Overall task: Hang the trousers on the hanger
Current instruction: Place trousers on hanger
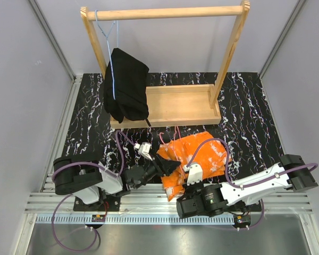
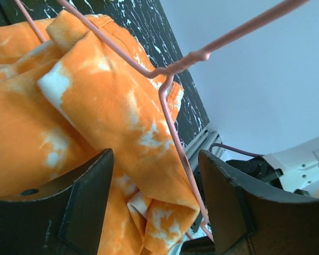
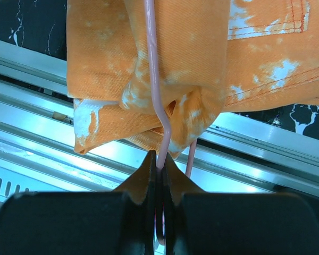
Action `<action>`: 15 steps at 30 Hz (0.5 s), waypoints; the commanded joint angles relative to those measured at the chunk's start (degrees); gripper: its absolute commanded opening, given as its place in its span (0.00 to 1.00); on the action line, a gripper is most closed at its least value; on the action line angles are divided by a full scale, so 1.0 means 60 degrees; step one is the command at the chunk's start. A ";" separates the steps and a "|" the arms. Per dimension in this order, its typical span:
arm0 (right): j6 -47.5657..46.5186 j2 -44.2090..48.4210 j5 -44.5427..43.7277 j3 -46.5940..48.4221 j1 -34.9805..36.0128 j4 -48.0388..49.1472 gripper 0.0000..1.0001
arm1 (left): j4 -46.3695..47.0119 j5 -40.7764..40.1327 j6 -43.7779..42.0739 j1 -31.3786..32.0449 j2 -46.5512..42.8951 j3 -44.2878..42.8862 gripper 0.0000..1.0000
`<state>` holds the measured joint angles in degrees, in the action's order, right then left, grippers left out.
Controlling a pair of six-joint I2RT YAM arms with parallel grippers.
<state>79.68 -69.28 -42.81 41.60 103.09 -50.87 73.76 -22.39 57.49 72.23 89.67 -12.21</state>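
The right hand (image 3: 158, 158) is clamped together on the thin pink wire hanger (image 3: 151, 64), pinching a single strand at its fingertips, just where the wire kinks. The bright orange, white-blotched cloth trousers (image 3: 202, 69) are bunched directly ahead of that hand and folded over the wire. They lie above the black marbled tabletop (image 1: 244, 106), with one fold reaching over the aluminium rail (image 3: 32, 106) beneath the hand.

The left hand (image 2: 155, 156) has its fingers well apart. A fold of the trousers and one arm of the hanger run between and beyond them, and neither finger visibly touches either. The hanger's twisted neck lies farther ahead.

The cloth looks soft, thick and limp, so it will likely sag and drag rather than keep a shape, and it could slide along the smooth wire. The hanger seems light and springy, and it may swivel in a one-strand pinch. A stitched hem or thick folded edge looks the surest hold on the trousers. For the hanger, the stiff neck looks best.
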 commanded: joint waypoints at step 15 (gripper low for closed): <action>0.0182 0.0062 -0.0102 0.0214 0.0133 0.0100 0.00 | 0.3615 0.0495 0.0130 -0.0084 0.0011 -0.0778 0.67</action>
<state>79.77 -69.12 -42.59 41.60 103.09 -50.87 73.78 -20.51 58.54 72.03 88.90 -15.11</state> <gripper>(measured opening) 0.075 0.671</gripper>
